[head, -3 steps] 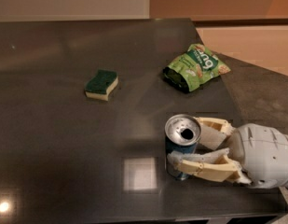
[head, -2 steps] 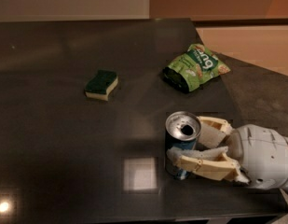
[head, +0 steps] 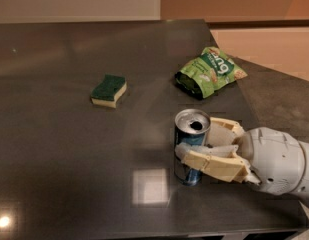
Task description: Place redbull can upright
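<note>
The redbull can is held nearly upright over the dark table near the front right, its opened silver top facing up and slightly tilted toward the camera. My gripper reaches in from the right, and its cream fingers wrap both sides of the can's body. The can's lower blue part shows below the near finger, close to or touching the table; I cannot tell which.
A green and yellow sponge lies to the left at mid table. A green snack bag lies behind the can near the right edge. The table's front edge runs near the bottom of the view.
The can has tilted slightly more upright in the gripper's hold and shifted a little. The sponge and bag have not moved.
</note>
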You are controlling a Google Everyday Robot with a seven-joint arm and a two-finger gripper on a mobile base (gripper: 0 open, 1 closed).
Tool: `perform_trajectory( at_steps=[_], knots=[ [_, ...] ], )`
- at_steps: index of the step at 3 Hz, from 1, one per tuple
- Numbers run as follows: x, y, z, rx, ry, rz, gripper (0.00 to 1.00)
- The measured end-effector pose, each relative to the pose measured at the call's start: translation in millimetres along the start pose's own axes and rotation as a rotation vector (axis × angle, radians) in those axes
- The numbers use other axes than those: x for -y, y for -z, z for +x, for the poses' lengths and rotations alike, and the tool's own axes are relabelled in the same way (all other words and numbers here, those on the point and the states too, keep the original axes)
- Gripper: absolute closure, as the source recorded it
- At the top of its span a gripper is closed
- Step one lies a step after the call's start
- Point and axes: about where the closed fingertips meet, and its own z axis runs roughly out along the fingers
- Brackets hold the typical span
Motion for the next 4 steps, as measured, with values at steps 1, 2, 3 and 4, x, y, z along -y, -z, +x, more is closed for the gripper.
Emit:
perform_trajectory(
  at_steps=[1, 2, 3, 4],
  knots=[
    [12.7, -2.6, 2.1, -0.036, 0.002, 0.028, 1.00],
    [25.9, -10.2, 4.4, -0.061, 0.035, 0.035, 1.00],
    [38.0, -20.1, 5.1, -0.061, 0.074, 0.021, 1.00],
    [47.3, -27.2, 7.0, -0.044, 0.099, 0.005, 1.00]
  ],
)
